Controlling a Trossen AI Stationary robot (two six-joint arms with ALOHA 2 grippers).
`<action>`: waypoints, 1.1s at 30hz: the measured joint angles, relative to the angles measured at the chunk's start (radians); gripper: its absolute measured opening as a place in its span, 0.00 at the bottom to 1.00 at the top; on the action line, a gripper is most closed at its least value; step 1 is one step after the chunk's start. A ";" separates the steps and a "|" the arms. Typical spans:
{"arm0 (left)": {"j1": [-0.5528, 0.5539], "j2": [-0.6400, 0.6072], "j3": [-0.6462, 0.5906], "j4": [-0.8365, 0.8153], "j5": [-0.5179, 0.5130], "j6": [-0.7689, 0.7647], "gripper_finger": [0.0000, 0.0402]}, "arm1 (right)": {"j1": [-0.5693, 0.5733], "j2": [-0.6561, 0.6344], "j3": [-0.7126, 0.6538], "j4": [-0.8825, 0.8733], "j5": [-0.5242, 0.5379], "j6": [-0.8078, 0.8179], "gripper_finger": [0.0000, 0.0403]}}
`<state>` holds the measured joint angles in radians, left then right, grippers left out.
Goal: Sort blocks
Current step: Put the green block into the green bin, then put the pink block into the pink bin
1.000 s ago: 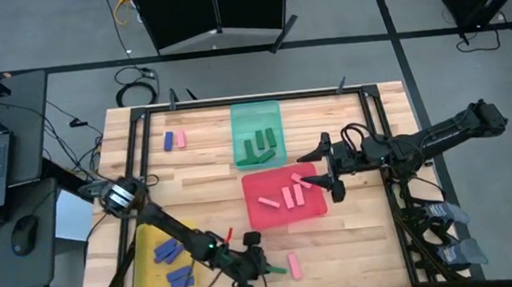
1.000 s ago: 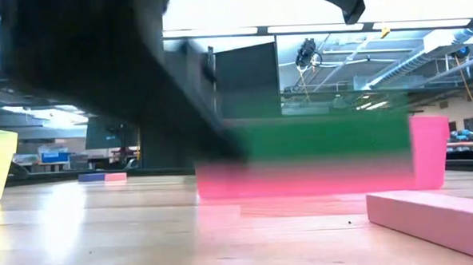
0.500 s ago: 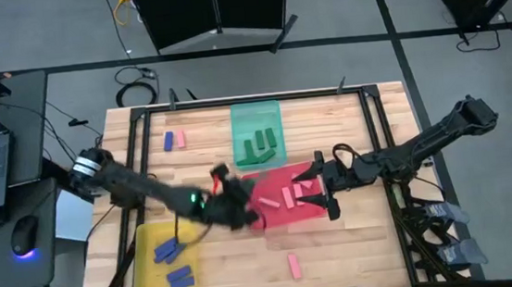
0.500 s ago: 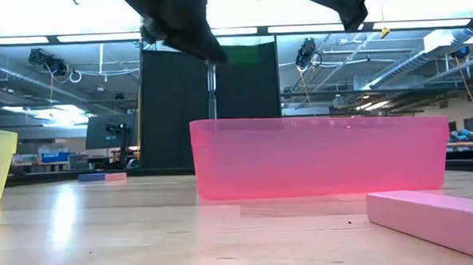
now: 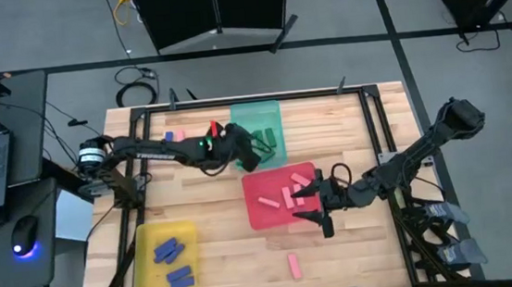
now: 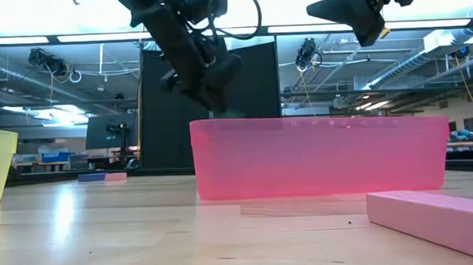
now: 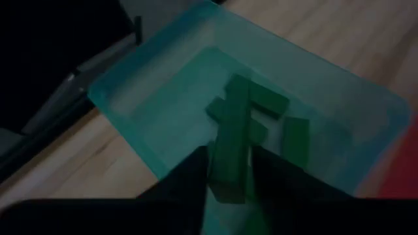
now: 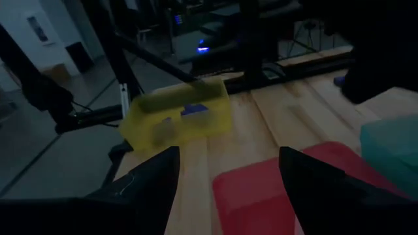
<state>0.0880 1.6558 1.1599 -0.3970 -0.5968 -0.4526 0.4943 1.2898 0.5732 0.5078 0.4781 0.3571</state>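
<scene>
Since a second ago the left arm has swung from the near edge of the counter (image 5: pixel 210 250) up to the far middle, and the right arm has drawn back toward the near right of the red tray (image 5: pixel 286 220).

Much is hard to read. In the low view the pink-looking wall of the red tray hides whatever lies inside it, and the teal tray (image 5: pixel 255 114) behind it cannot be seen at all. The right wrist view is dim; only the yellow tray (image 8: pixel 179 121), a corner of the red tray, a corner of the teal tray and a blue block (image 8: pixel 194 110) inside the yellow one come through. From above, the left hand (image 5: pixel 243 152) is a dark mass over the near-left part of the teal tray and its fingers cannot be separated there.

In the left wrist view the left hand's fingers (image 7: pixel 274 179) flank a green block (image 7: pixel 230 156) on both sides, close against it, above other green blocks lying in the teal tray; I cannot tell whether they still pinch it.

Beside the near-right corner of the red tray, the right hand (image 5: pixel 316 208) hovers with fingers spread wide, nothing between them. Pink blocks (image 5: pixel 290 196) lie in the red tray, one pink block (image 5: pixel 294 266) sits alone on the near counter, and a blue and pink pair (image 5: pixel 174 139) lies far left
</scene>
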 joint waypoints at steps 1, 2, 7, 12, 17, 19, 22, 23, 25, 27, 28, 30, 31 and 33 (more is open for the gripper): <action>0.007 0.000 0.000 0.002 0.000 0.000 0.36 | 0.010 0.013 0.000 0.007 0.022 0.008 0.68; 0.012 0.000 0.000 0.001 0.007 0.002 0.42 | 0.020 0.025 0.003 0.008 0.038 0.013 0.68; 0.013 0.000 0.000 0.004 0.050 0.006 0.59 | 0.058 0.100 0.054 -0.002 0.057 0.034 0.68; -0.009 -0.031 0.000 0.023 0.041 0.003 0.64 | 0.087 0.201 0.188 -0.184 0.056 0.027 0.68; -0.033 -0.113 -0.029 0.042 0.011 0.016 0.63 | 0.117 0.300 0.348 -0.458 0.052 -0.029 0.68; -0.040 -0.162 -0.056 0.050 -0.008 0.008 0.62 | 0.133 0.334 0.404 -0.567 0.028 -0.066 0.68; -0.056 -0.241 -0.113 0.051 -0.020 -0.009 0.62 | 0.154 0.385 0.466 -0.681 -0.027 -0.172 0.70; -0.061 -0.268 -0.137 0.061 -0.021 -0.022 0.62 | 0.160 0.400 0.483 -0.710 -0.046 -0.230 0.70; -0.073 -0.321 -0.191 0.089 -0.023 -0.041 0.62 | 0.174 0.425 0.513 -0.735 -0.095 -0.370 0.72; -0.088 -0.365 -0.246 0.125 -0.024 -0.065 0.62 | 0.184 0.449 0.541 -0.736 -0.141 -0.513 0.73; -0.096 -0.390 -0.273 0.141 -0.025 -0.079 0.62 | 0.188 0.461 0.555 -0.735 -0.156 -0.574 0.73; -0.114 -0.428 -0.325 0.169 -0.030 -0.107 0.62 | 0.188 0.489 0.592 -0.748 -0.172 -0.674 0.74; -0.120 -0.445 -0.347 0.191 -0.030 -0.123 0.62 | 0.182 0.502 0.613 -0.763 -0.185 -0.709 0.74; -0.137 -0.478 -0.393 0.215 -0.030 -0.151 0.62 | 0.168 0.533 0.663 -0.804 -0.222 -0.759 0.74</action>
<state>-0.0490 1.1780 0.7670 -0.1817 -0.6269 -0.6036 0.6622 1.8223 1.2367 -0.2966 0.2559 -0.4022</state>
